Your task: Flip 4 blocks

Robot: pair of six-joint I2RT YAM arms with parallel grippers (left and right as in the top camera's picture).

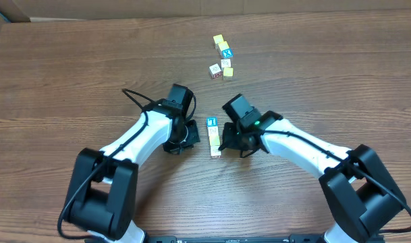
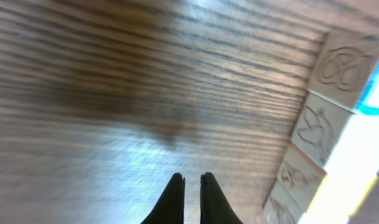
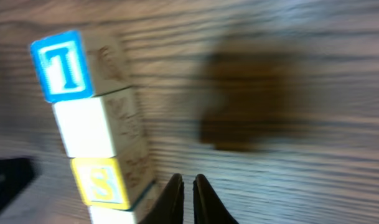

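left jaws pinched shut on nothing and right jaws empty and slightly open, flanking the row of four small wooden alphabet cubes [image 1: 213,137] at centre frame on the brown wood-grain worktop [image 1: 90,67], and an off-centre shove could skid or splay the line instead of rolling it.

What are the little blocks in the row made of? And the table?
Blocks: seemingly wood, pale and bare on the sides, with pictures pressed in; tops painted, one blue with a T, one yellow with an S. Table: brown streaky grain with a slight sheen, so wood or a wood-look laminate.
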